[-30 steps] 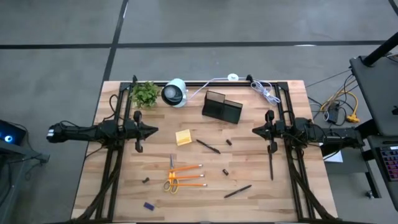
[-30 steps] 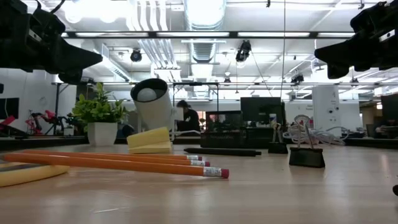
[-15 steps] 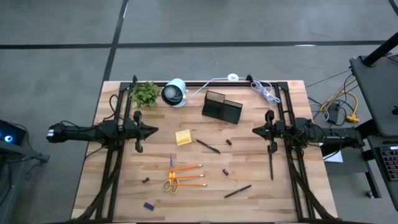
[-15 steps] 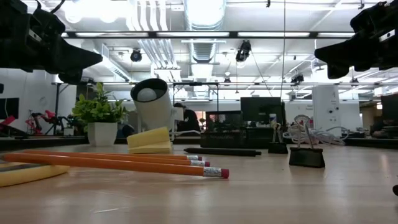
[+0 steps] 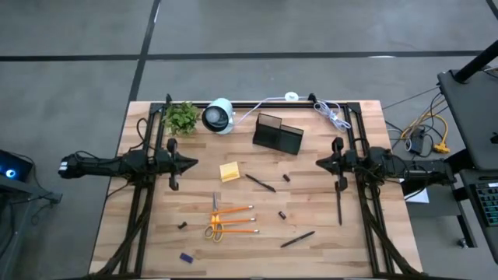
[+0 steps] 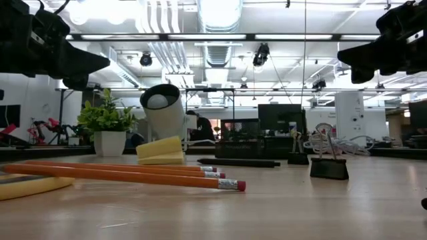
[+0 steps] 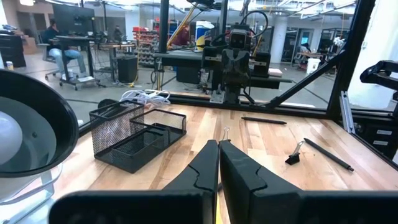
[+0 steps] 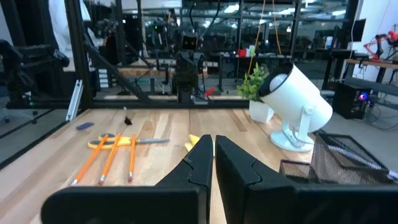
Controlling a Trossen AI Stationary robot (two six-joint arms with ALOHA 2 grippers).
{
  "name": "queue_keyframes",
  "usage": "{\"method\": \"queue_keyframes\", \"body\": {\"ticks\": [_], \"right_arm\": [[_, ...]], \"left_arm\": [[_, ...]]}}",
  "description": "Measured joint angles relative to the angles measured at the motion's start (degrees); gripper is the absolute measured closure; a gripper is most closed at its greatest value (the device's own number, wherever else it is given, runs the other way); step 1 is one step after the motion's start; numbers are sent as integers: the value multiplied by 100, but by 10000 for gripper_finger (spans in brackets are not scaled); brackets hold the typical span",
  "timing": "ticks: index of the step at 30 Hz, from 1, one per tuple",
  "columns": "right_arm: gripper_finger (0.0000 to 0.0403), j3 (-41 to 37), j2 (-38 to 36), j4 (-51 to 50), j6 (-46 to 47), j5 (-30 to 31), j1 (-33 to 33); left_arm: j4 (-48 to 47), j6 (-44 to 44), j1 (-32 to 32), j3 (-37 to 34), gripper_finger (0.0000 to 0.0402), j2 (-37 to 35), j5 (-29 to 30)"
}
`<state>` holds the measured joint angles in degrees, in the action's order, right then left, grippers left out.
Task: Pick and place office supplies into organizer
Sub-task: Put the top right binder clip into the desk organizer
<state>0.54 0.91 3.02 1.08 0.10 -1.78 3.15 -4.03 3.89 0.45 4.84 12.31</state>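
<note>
A pale wooden table stands on a grey workshop floor, framed by black rails. Taking the black mesh organizer at the table's far edge as landmark: the yellow sticky-note pad lies just in front of it toward the left arm, a black pen and a small binder clip lie nearer its front, and the three orange pencils with the yellow-handled scissors sit farther forward, well apart from it. Another pen and a small blue piece lie near the front edge. The left gripper and right gripper hover at either side, both pinched fully together and empty, apparently parked clear so the scattered supplies remain reachable; nothing looks placed in the organizer yet.
</note>
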Motion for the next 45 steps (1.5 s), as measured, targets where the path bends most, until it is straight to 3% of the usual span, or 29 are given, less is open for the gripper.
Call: {"method": "queue_keyframes", "body": {"ticks": [10,14,20,28,35,40,45], "right_arm": [[394,2,-1,379,1251,0,0],[394,2,-1,384,2266,226,0],[394,2,0,384,4479,1471,0],[371,2,0,494,4515,1660,2],[298,297,181,369,3985,1468,4],[258,1152,906,-376,3632,1217,4],[250,2138,2059,-1917,3622,1165,4]], "left_arm": [[909,0,0,0,402,0,1],[1206,-122,-1,0,402,1,2],[1762,-2472,-3,0,402,12,1042],[2221,-2267,-1,0,397,579,1186],[2603,-2245,-1,190,316,1189,1167],[3235,-2263,-1,347,254,1505,1163],[3490,-2266,-1,358,235,1661,1163]]}}
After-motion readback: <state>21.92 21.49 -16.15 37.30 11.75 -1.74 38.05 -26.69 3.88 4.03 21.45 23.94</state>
